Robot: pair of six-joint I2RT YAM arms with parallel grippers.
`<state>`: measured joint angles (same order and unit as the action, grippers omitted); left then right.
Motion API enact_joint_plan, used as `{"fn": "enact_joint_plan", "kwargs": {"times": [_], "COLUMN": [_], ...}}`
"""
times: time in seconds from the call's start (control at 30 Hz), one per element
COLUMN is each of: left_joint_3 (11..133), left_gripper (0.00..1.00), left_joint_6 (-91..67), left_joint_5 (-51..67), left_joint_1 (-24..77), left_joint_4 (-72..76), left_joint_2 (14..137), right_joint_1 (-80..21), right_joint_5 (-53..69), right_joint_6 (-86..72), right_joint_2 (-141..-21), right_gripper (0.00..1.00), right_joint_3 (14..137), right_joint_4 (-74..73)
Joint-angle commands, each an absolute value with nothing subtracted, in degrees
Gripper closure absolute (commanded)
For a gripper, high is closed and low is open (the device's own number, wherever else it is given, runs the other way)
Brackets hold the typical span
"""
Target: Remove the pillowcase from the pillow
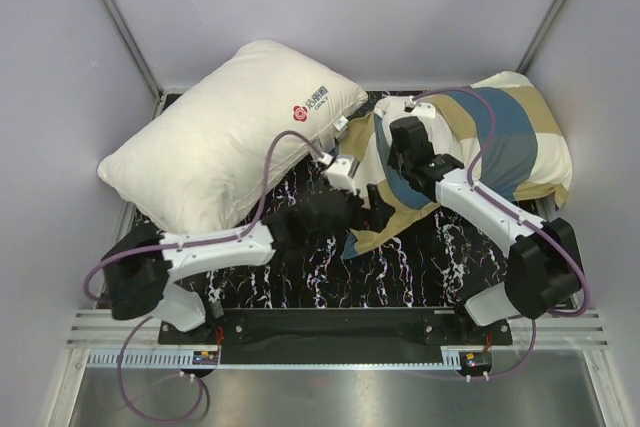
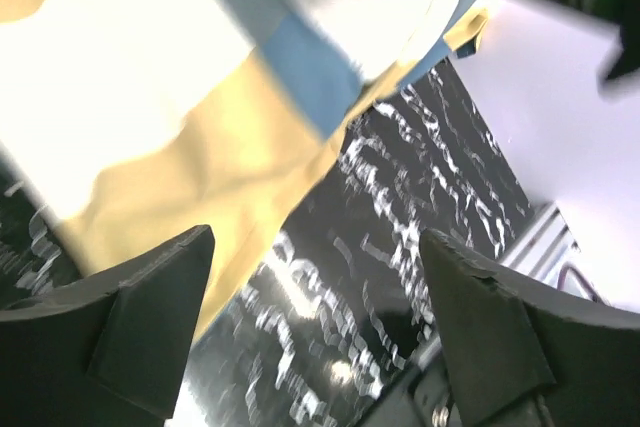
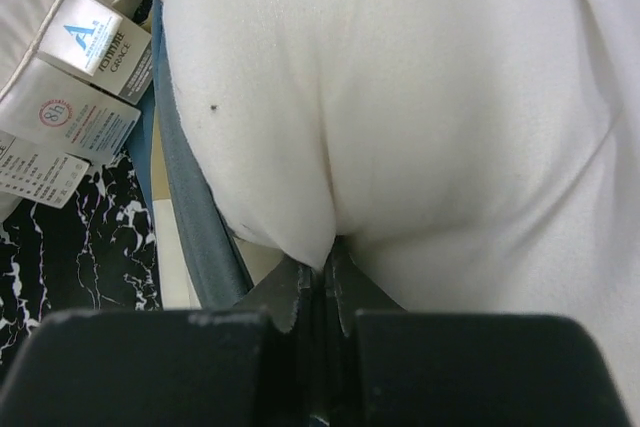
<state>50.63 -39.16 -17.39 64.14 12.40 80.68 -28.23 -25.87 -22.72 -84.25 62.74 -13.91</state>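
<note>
Off-white cloth is what the right jaws have: pressed tight together on a small pleat of the pillow [image 3: 420, 97], the plain one with the tiny dark speck. That is a thin pinch on a plump, soft body. Just to one side of the pinch runs the blue edge of the pillowcase [image 3: 190, 207], and beyond it a cluster of sewn-in labels [image 3: 75, 97] lies over the black marbled table [image 3: 60, 257].

Over to the left jaws: spread wide, holding nothing, with tan and blue checks of the case hanging just ahead of them and bare table showing in the gap. From above, they sit at the loose open end of the case, around the middle of the table.

The pillowcase itself is not yet off. Its bulk lies toward the far right corner of the table, wrapped round most of the pillow. A second white pillow with a red logo [image 1: 230, 132] fills the far left corner.

The risks, as I read it: with nothing gripping the case, any pull on the pillow may simply drag both along together. The small pleat could also slip free under load. And if the left jaws bite too deep, they might catch pillow as well as case. The two arms are working close together, so a bump is possible.
</note>
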Motion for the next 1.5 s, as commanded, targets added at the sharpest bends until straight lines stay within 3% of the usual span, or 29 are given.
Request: {"fn": "enact_joint_plan", "kwargs": {"times": [0.0,0.27,0.4,0.43,0.53,0.57,0.6,0.73,1.0,1.47], "left_joint_3": [58.07,63.72,62.93,62.67,61.35,60.65,60.21,55.12,33.5,19.25], "left_gripper": [0.09,0.04,0.11,0.39,0.85,0.98,1.0,1.0,1.0,1.0], "left_joint_6": [-38.05,-43.59,-43.95,-43.77,-43.86,-43.77,-43.94,-45.0,-48.69,-49.57], "left_joint_5": [-18.02,-22.77,-21.8,-21.45,-19.34,-18.2,-18.02,-16.53,-14.5,-12.21], "left_joint_1": [63.81,60.04,57.22,56.87,55.9,55.72,55.64,55.63,55.63,55.72], "left_joint_4": [11.95,13.0,16.16,17.56,19.85,20.3,20.48,22.23,30.05,35.86], "left_joint_2": [88.23,98.78,100.45,100.72,101.25,101.34,100.99,97.84,89.74,83.94], "right_joint_1": [-30.4,-34.62,-36.3,-36.47,-36.65,-36.56,-36.56,-36.21,-29.36,-21.62], "right_joint_5": [-27.16,-27.68,-28.04,-28.04,-28.3,-28.47,-28.74,-32.6,-30.94,-28.56], "right_joint_6": [-24.34,-26.1,-26.54,-26.54,-27.16,-27.25,-27.33,-26.72,-24.53,-21.71], "right_joint_2": [-80.51,-76.74,-75.59,-75.41,-74.8,-74.53,-74.53,-76.37,-76.2,-77.43], "right_gripper": [1.0,1.0,1.0,1.0,1.0,1.0,1.0,1.0,1.0,1.0], "right_joint_3": [61.62,58.28,55.99,55.12,53.18,52.65,51.69,52.64,53.43,54.84], "right_joint_4": [-11.08,-10.28,-10.02,-9.93,-10.02,-9.85,-9.58,-12.65,-12.74,-13.45]}}
